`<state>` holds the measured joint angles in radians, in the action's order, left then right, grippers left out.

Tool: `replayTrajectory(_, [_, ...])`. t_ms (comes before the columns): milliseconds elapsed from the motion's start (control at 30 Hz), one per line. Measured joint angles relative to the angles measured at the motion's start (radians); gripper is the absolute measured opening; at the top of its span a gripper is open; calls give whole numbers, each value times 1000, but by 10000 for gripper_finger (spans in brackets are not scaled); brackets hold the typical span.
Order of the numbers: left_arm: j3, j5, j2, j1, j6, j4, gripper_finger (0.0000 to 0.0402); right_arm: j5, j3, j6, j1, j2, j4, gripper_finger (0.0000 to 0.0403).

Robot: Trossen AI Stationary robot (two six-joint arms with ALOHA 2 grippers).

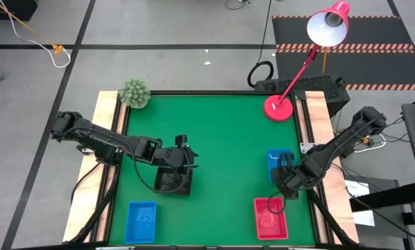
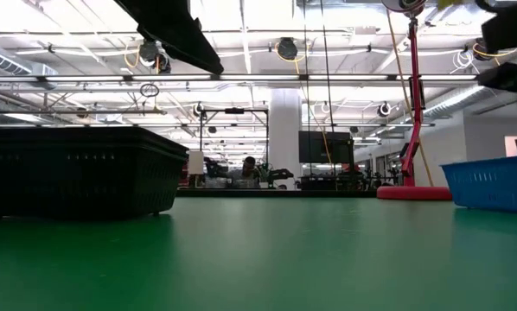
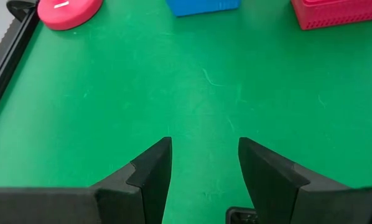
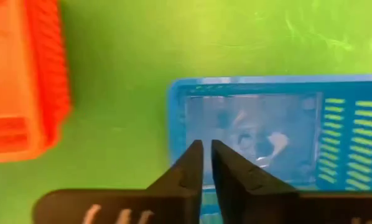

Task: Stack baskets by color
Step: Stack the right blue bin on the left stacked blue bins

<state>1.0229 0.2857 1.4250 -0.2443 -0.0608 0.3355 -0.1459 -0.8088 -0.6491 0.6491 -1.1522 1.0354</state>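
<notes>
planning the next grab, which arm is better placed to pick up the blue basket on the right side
Right. The right pincer hangs directly over that blue basket, fingers nearly together. The left pincer is open, across the table above the black basket.

Large industrial lab hall: exposed ceiling trusses (image 2: 267,79), distant workstations (image 2: 267,177).

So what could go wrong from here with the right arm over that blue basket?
The right gripper hangs over the blue basket with fingers nearly shut, gripping nothing; closing now could miss the rim. The red basket sits close by, so a swing could knock it. The left gripper is open by the black basket.
</notes>
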Motion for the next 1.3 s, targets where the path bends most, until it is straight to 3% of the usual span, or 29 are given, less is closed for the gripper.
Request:
replayTrajectory(333, [0, 0, 0, 0, 0, 0, 189, 39, -12, -129, 102, -2, -2, 150])
replayTrajectory(500, [0, 0, 0, 0, 0, 0, 189, 16, 28, -175, 115, -5, 13, 173])
replayTrajectory(667, [0, 0, 0, 0, 3, 0, 188, 15, 86, -184, 114, -5, -5, 146])
replayTrajectory(900, [0, 1, 0, 0, 2, -26, 189, -26, 99, -163, 114, -5, -17, 18])
replayTrajectory(1033, [0, 4, 0, 9, 7, -97, 188, -98, 94, -146, 114, -5, -3, 15])
replayTrajectory(1300, [21, 114, 1, 10, 48, -135, 189, -398, -14, 6, 96, -8, -17, 6])
